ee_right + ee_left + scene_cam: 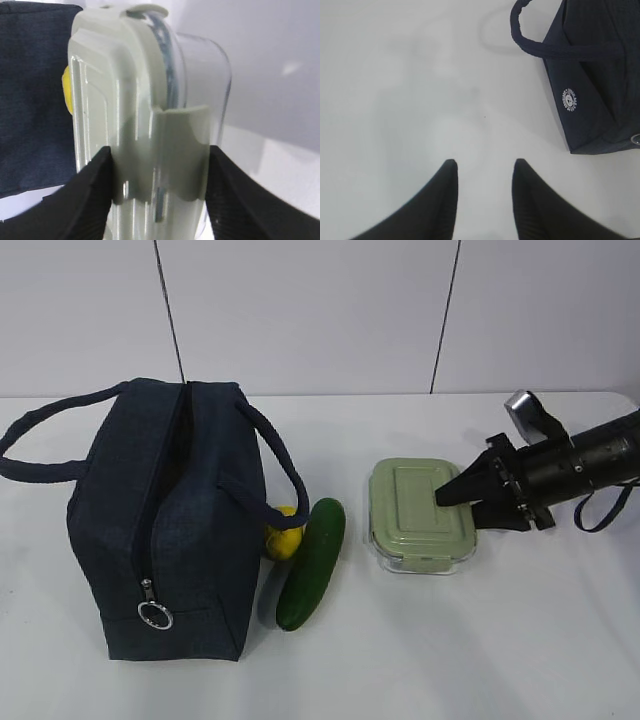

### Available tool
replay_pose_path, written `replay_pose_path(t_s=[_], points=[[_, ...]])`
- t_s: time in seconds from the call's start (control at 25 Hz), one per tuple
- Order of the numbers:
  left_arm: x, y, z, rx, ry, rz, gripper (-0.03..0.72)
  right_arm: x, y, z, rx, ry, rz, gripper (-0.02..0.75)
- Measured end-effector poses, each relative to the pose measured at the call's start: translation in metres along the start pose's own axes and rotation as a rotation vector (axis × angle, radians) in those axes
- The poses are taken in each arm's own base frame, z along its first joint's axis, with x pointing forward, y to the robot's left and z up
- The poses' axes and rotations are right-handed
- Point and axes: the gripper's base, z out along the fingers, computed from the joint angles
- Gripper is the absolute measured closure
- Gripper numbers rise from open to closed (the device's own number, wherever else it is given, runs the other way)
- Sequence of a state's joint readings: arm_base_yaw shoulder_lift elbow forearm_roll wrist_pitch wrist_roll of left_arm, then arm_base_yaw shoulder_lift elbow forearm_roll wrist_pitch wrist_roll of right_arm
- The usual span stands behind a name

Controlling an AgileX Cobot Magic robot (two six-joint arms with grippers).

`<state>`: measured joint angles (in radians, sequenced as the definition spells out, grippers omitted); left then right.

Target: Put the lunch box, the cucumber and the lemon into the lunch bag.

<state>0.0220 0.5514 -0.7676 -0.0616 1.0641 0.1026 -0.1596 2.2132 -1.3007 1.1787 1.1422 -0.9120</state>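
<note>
Your right pincer [159, 192] is clamping the lunch box [420, 514] at its latch side, while your left pincer [484, 172] is hovering apart over the bench [400, 90] beside the lunch bag [165, 525].

lunch bag [170, 530] upright, unzipped – lemon [283, 532], cucumber [312, 562] beside | lunch box [420, 514] – lidded, rightward

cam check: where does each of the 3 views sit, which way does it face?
Exterior: front, high above table, faces lunch bag, cucumber, lemon, lunch box; right gripper shows.
Left wrist: looks down at table; left gripper open.
Right wrist: looks along fingers straddling the lunch box.
Shared: bag in all; box, lemon in exterior and right.
</note>
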Motion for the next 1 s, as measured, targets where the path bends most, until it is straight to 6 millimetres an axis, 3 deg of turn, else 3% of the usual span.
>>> replay_pose_path(t_s=[0.68,1.0], points=[[0.0,-0.001,0.001,0.007,0.004,-0.004,0.424,-0.002,0.018,-0.012,0.006,-0.027,0.033,0.351],[-0.011,-0.003,0.015,0.053,0.012,-0.061,0.424,-0.003,0.034,-0.021,0.011,-0.047,0.016,0.351]])
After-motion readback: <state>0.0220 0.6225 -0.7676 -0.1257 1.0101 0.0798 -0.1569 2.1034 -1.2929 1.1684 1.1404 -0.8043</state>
